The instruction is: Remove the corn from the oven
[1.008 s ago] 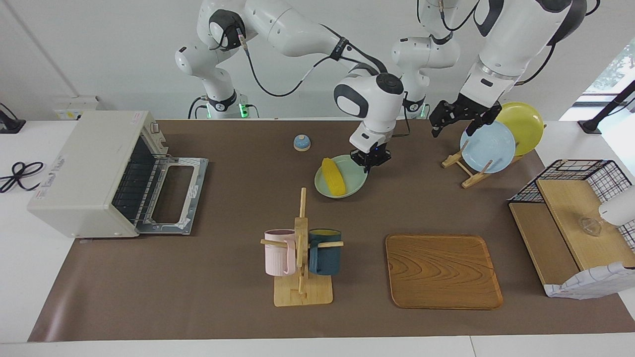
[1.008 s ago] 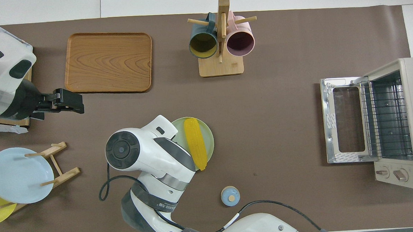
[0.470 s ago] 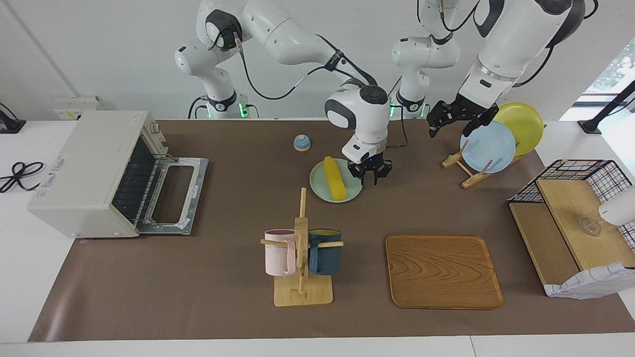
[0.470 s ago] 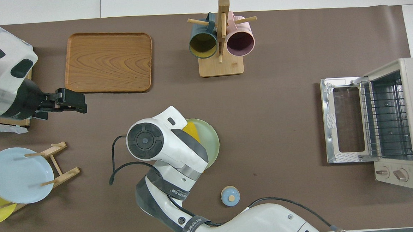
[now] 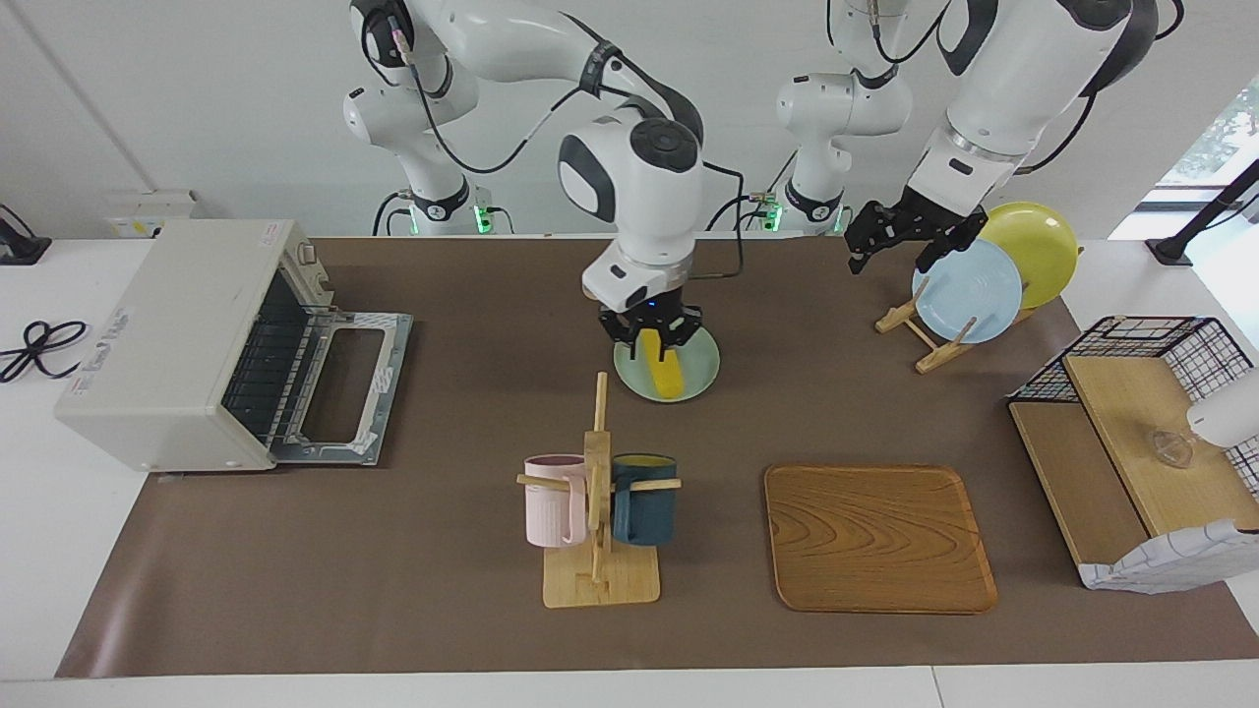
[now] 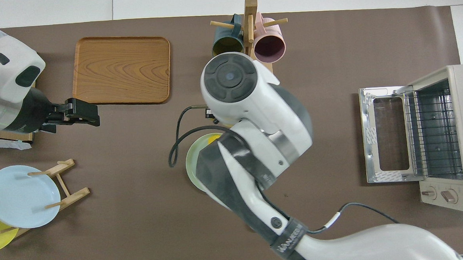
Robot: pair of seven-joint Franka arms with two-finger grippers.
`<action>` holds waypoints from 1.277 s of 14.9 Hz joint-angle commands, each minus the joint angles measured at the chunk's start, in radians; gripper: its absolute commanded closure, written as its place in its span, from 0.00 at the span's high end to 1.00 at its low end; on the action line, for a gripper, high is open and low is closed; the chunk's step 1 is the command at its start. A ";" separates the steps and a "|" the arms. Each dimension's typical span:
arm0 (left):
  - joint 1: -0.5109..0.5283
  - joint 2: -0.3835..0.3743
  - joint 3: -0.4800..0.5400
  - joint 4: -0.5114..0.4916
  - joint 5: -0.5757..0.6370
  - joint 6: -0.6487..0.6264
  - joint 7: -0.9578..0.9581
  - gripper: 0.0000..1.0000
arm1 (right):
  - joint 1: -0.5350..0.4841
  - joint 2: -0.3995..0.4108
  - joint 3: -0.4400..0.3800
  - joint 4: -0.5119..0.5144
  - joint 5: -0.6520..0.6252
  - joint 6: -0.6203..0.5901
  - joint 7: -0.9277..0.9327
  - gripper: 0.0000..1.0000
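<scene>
Nearest the robots, the left pincer (image 5: pixel 900 246) hangs beside the plate rack (image 5: pixel 925 339) at the left arm's end of the worktop (image 5: pixel 472 295). That arm waits, and its pincer is wide open.

A little farther out, the right arm reaches in from its own end and holds the right pincer (image 5: pixel 651 339) pointing straight down near the corn (image 5: pixel 669 374). The corn is not in the oven (image 5: pixel 167 334). It lies on a pale green plate (image 5: pixel 700 366) at mid-worktop, well apart from the oven, which stands at the right arm's end with its door (image 5: pixel 344 383) dropped open and its rack apparently bare.

The cob's long axis runs roughly from nearer the robots to farther, with a slight slant. The pincer's jaws are part open, and they lie across the axis rather than along it. The arm hides most of the cob from overhead, so whether the jaws touch the corn yet is hard to say.

The right arm is plainly the nearer of the two. Any grasp would likely need a squeeze across the cob.

Farther out, the mug rack (image 5: pixel 598 531) is just beside the plate, close enough to matter for any swing that way.
</scene>
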 commanded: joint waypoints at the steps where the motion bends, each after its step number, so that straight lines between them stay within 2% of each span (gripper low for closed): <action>1: -0.060 -0.004 0.004 -0.077 -0.015 0.091 -0.073 1.00 | -0.137 -0.096 0.011 -0.123 -0.012 -0.076 -0.146 0.42; 4: -0.153 0.005 0.005 -0.160 -0.015 0.182 -0.133 1.00 | -0.218 -0.141 0.011 -0.223 -0.058 -0.064 -0.174 0.42; 10: -0.360 0.071 0.005 -0.323 -0.015 0.413 -0.302 1.00 | -0.353 -0.155 0.011 -0.269 -0.092 -0.055 -0.287 0.35; 12: -0.410 0.116 0.007 -0.350 -0.015 0.487 -0.363 1.00 | -0.364 -0.156 0.011 -0.274 -0.093 -0.058 -0.287 0.16; 13: -0.419 0.121 0.007 -0.378 -0.015 0.534 -0.380 1.00 | -0.367 -0.156 0.011 -0.274 -0.096 -0.058 -0.289 0.02; 15: -0.451 0.153 0.007 -0.406 -0.014 0.602 -0.409 1.00 | -0.384 -0.162 0.011 -0.295 -0.099 -0.056 -0.287 0.00; 17: -0.463 0.220 0.008 -0.395 -0.006 0.659 -0.448 1.00 | -0.424 -0.173 0.011 -0.333 -0.099 -0.026 -0.297 0.00; 19: -0.496 0.255 0.010 -0.397 -0.003 0.679 -0.466 1.00 | -0.474 -0.204 0.012 -0.448 -0.099 0.116 -0.345 0.00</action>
